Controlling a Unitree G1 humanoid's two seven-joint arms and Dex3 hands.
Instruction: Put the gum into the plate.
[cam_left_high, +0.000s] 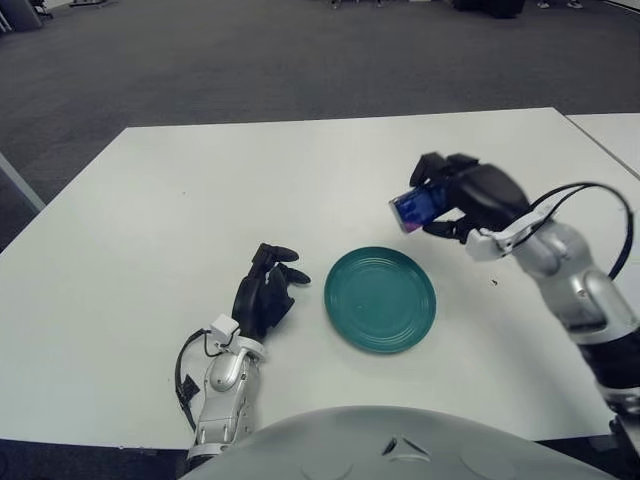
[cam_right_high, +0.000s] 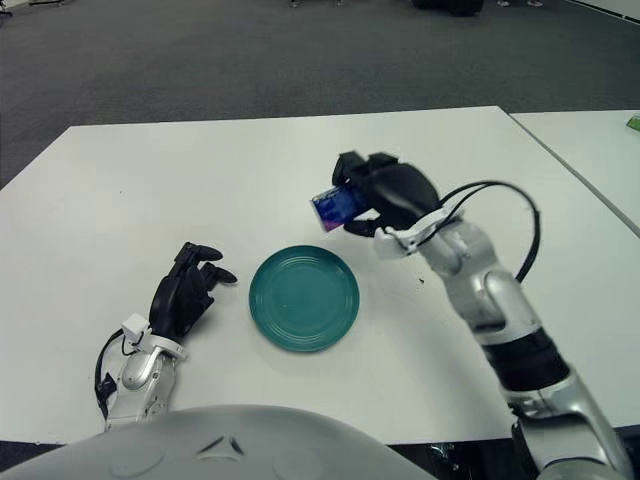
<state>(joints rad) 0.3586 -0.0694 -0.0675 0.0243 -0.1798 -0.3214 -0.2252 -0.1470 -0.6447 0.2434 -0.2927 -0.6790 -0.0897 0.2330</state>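
Now the right hand (cam_left_high: 465, 200) fingers clasp the gum (cam_left_high: 417, 208) lengthwise leftward, beyond the plate (cam_left_high: 380, 299).

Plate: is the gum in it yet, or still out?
Out. The gum is gripped in the right hand, above the table beyond the teal plate, which holds nothing. The left hand shows left of the plate.

The table (cam_left_high: 150, 230) has a smooth, matt white top. The teal plate (cam_left_high: 380, 300) looks glazed, faintly glossy, with fine ridged rings. The gum (cam_left_high: 415, 208) pack shines like glossy wrapping. Both forearms look like brushed metal.
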